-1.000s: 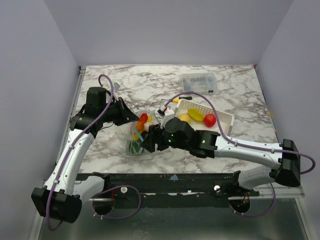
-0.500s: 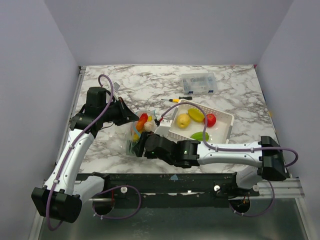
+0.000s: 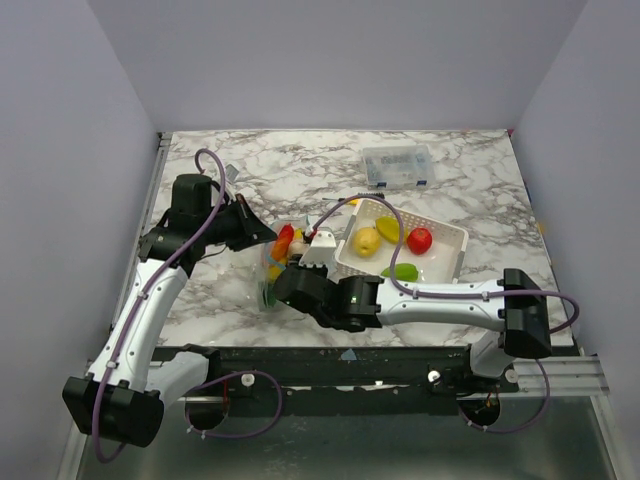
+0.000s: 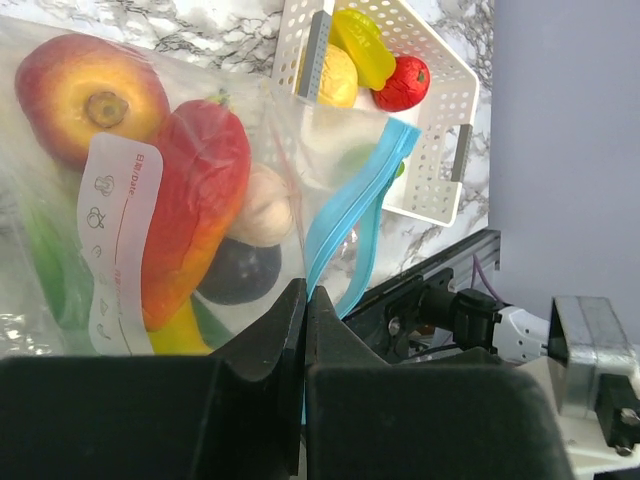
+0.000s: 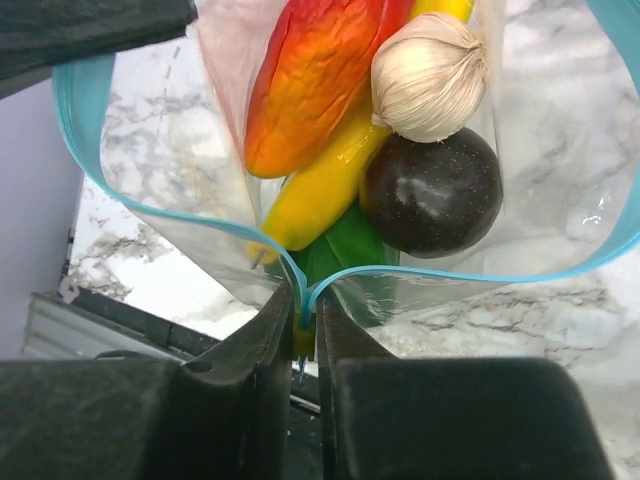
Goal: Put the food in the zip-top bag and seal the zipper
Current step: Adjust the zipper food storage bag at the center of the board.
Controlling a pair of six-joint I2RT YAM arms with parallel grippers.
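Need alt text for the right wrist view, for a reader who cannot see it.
The right gripper pinches the light-blue zipper of the clear zip-top bag, whose mouth gapes open. Inside lie a red-orange pepper, a garlic bulb, a dark round fruit and a yellow piece.

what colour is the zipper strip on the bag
Light blue; the zipper shows best in the right wrist view.

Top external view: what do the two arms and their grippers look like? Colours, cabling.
The left arm and right arm both have white links with bulky black joint housings. A purple cable loops loosely along each. The left gripper and right gripper have matte black, wedge-shaped fingers.
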